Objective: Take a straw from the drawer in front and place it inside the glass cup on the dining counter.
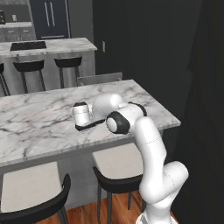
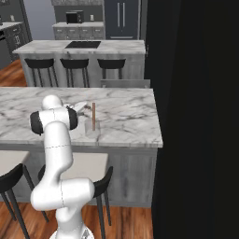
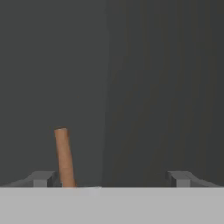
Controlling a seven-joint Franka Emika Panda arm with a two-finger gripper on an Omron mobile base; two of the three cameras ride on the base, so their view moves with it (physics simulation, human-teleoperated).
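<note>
While the fingers stand wide apart holding nothing, the straw stands upright in the faint glass cup, apparently, on the counter.

— Where is the straw?
— Standing nearly upright in the glass cup on the marble surface.
— And the hand?
— Just left of the straw, above the surface, not gripping it.
</note>
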